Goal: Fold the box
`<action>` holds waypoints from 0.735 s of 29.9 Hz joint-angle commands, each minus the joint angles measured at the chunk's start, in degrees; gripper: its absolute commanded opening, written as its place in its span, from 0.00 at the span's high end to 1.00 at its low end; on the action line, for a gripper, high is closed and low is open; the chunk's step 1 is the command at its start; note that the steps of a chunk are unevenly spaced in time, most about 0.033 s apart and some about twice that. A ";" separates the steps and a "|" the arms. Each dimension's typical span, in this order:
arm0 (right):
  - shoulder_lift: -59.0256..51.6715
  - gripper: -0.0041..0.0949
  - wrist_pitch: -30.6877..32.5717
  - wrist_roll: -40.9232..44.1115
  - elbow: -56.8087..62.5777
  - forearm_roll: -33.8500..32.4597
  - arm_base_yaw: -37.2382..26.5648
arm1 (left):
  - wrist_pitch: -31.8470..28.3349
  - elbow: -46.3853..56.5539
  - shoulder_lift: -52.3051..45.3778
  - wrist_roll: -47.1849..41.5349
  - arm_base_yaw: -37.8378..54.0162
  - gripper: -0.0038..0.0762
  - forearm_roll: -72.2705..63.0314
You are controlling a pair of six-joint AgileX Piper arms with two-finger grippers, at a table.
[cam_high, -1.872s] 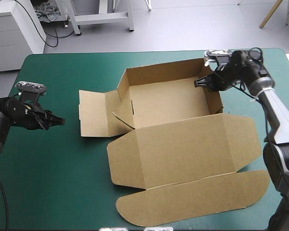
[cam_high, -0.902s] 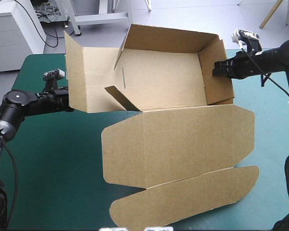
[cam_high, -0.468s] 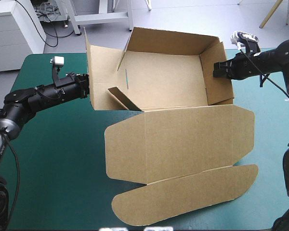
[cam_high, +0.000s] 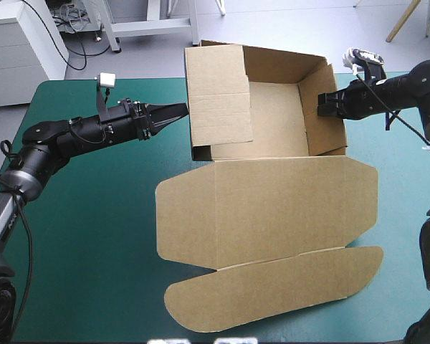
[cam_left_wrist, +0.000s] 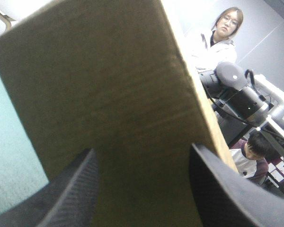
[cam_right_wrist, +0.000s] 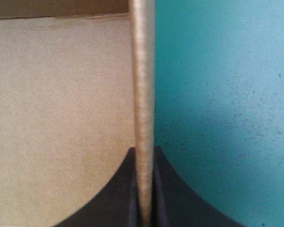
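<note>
Right pincer (cam_high: 324, 102) clamps the box (cam_high: 272, 208) by its right wall; left pincer (cam_high: 178, 110), spread wide, presses the left flap (cam_high: 218, 93). Risk: flap springs back out if the tips slip off.

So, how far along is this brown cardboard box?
Done: the brown board box has its back wall up. In hand: right gripper clamps the right wall; left gripper, fingers apart, bears on the left flap, folded inward. Left: tucking it; the lid lies flat.
</note>
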 commanded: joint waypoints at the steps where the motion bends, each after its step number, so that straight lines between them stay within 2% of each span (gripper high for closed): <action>1: -2.81 0.98 -1.48 0.70 -1.62 3.83 -0.38 | 1.66 -4.01 -1.89 -1.89 -1.07 0.44 -4.86; 7: -2.81 0.98 -1.48 2.02 -1.62 3.56 -0.38 | -1.30 -7.24 -1.89 -7.23 -3.04 0.44 0.96; 15: -2.81 0.97 -1.51 4.58 -1.62 0.59 1.36 | -7.85 -18.37 -1.80 -21.38 -6.46 0.44 24.72; 19: -2.81 0.97 -4.60 8.14 -1.62 -3.12 5.20 | -6.23 -24.24 0.29 -27.06 -7.89 0.44 32.33; 22: -2.81 0.97 -7.13 9.96 -1.62 -3.49 7.46 | -4.09 -27.89 2.91 -32.43 -9.31 0.44 40.76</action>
